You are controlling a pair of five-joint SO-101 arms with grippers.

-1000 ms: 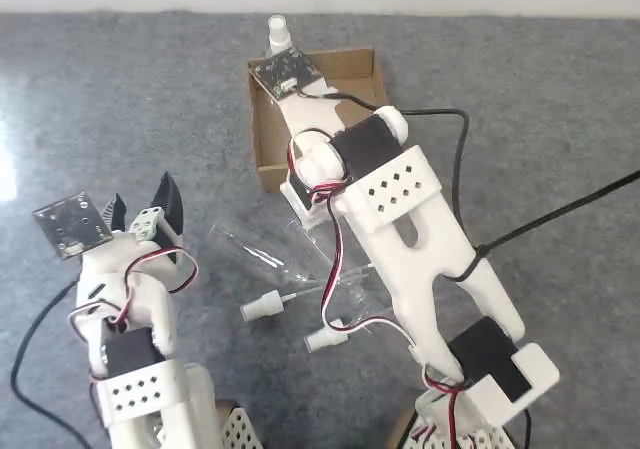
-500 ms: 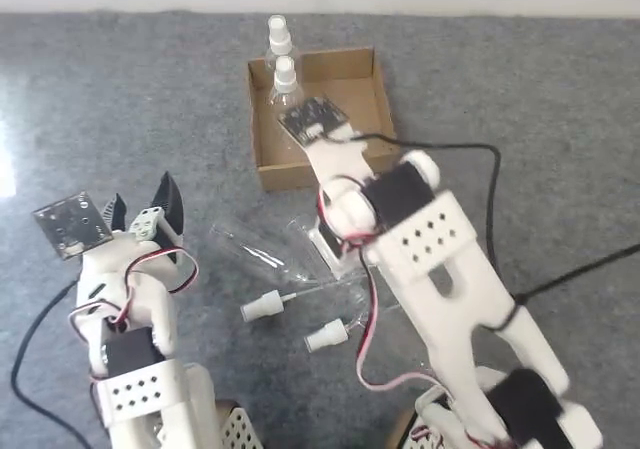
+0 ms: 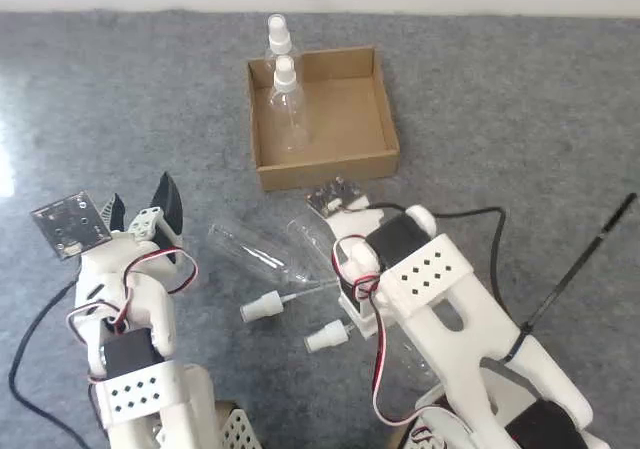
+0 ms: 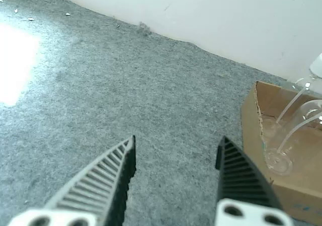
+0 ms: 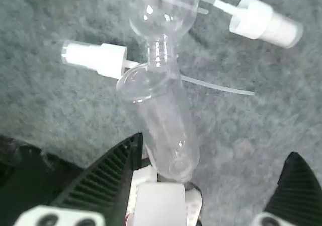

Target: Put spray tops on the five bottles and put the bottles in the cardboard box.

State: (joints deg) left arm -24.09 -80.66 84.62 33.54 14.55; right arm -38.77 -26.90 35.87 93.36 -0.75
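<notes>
One clear bottle with a white spray top (image 3: 288, 109) stands upright in the cardboard box (image 3: 372, 99). A second capped bottle (image 3: 278, 35) stands in the back left corner of the box. Uncapped clear bottles (image 3: 252, 249) lie on the carpet in front of the box, with two loose spray tops (image 3: 263, 307) beside them. My right gripper (image 5: 216, 148) hangs open over one lying bottle (image 5: 163, 120), which sits nearer one finger; spray tops (image 5: 95, 57) lie just beyond. My left gripper (image 4: 177, 141) is open and holds nothing, low over bare carpet left of the box (image 4: 282, 135).
Grey carpet covers the table up to a white wall at the back. The right arm (image 3: 430, 279) covers part of the lying bottles. The left arm (image 3: 130, 299) stands at the near left, with open carpet around it.
The right arm has pulled back from the box toward the near side, leaving a capped bottle upright inside. It now hangs over the lying bottles. The left arm has not moved.
</notes>
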